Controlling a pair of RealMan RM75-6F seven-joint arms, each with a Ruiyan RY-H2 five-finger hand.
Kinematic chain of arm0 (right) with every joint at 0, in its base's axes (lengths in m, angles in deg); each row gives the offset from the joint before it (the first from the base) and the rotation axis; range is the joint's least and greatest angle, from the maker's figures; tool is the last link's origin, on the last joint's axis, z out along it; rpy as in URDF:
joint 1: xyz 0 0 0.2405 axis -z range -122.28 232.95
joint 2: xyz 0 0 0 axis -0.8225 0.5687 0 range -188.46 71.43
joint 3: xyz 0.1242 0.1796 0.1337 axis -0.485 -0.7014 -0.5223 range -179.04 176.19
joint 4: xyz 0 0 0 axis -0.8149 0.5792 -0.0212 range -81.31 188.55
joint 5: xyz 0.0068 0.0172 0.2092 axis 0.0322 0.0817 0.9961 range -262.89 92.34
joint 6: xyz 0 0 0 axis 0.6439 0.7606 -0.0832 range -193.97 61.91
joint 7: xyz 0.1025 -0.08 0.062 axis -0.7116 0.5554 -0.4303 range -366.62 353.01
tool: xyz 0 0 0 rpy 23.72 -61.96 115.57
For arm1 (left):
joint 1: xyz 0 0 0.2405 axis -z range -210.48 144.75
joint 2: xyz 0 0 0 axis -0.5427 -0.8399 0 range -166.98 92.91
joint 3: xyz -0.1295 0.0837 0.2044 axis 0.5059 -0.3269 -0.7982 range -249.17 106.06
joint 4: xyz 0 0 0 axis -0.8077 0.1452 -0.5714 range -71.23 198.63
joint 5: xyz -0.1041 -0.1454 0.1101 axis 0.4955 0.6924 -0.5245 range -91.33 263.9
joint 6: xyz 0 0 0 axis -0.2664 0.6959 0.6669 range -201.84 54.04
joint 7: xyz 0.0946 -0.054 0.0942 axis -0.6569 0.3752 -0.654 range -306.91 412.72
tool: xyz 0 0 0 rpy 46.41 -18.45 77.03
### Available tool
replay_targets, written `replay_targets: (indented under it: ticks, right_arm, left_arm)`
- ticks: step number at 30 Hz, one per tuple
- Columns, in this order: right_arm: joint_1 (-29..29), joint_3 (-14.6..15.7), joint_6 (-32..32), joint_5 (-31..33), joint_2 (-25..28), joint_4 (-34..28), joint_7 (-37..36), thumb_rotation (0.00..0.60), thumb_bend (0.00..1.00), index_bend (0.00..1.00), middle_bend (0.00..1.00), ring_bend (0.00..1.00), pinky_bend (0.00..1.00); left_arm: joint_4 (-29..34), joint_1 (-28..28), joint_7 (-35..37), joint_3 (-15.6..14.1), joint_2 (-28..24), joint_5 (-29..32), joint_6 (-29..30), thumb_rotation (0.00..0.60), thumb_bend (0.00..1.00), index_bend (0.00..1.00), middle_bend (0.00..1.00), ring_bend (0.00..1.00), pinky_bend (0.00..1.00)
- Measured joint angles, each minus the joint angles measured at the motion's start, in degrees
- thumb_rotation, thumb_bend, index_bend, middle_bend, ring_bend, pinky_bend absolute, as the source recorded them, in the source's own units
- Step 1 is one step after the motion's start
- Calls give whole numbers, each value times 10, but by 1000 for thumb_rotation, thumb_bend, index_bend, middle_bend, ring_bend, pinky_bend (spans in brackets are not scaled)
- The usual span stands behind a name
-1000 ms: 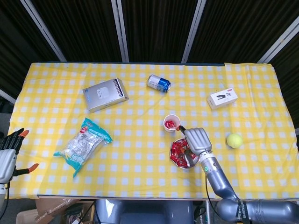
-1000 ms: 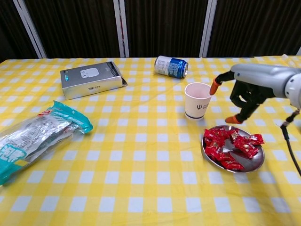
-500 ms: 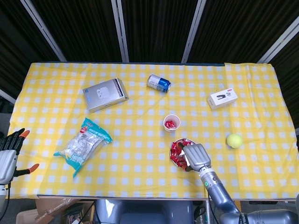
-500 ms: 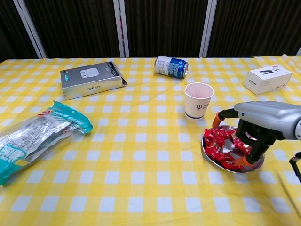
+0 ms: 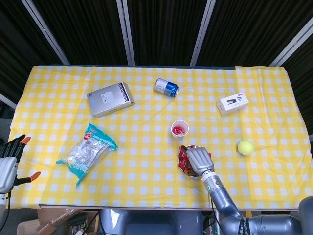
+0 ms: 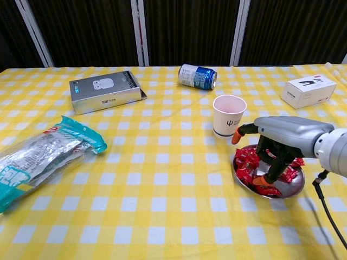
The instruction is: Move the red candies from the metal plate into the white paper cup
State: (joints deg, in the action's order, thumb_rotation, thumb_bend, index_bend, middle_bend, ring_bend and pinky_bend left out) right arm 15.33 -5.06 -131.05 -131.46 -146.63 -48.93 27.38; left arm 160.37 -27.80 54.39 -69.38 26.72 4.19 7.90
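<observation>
Checked table: one cup, one plate, right hand grip unclear

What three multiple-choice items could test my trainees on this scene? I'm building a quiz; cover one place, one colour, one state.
1. Where is the right hand?
A. over the plate
B. over the can
C. off the table

2. What colour is the ball?
A. red
B. yellow-green
C. blue

3. How does the can lie?
A. upright
B. crushed flat
C. on its side

Answers: 1 A, its fingers reach down among the candies; 2 B, seen in the head view; 3 C, its round end faces sideways.
</observation>
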Motion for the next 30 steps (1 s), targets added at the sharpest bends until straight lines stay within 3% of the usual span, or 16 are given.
replay_targets:
  ticks: [7, 11, 14, 22, 30]
  right_arm:
    - [-6, -10, 22, 16, -12, 30, -6, 600, 276, 340, 833, 845, 950]
    - [-7, -12, 26, 16, -18, 39, -10, 600, 469, 506, 833, 845, 950]
    - [-5, -15, 26, 12, -24, 48, -18, 600, 581, 576, 833, 845, 950]
    - [1, -20, 27, -2, -28, 60, -36, 600, 702, 617, 833, 845, 950]
    - [6, -28, 24, -9, -15, 45, -45, 600, 712, 627, 833, 845, 950]
  left_arm:
    - [1, 1, 1, 0, -1, 4, -4, 600, 37, 0, 0, 0, 0]
    - [3, 2, 0, 1, -2, 6, -7, 600, 38, 0, 0, 0, 0]
    - [7, 3, -4, 2, -2, 8, -8, 600, 38, 0, 0, 0, 0]
    - [8, 3, -5, 2, -3, 10, -8, 600, 38, 0, 0, 0, 0]
    - [6, 2, 0, 2, -3, 8, -6, 600, 38, 0, 0, 0, 0]
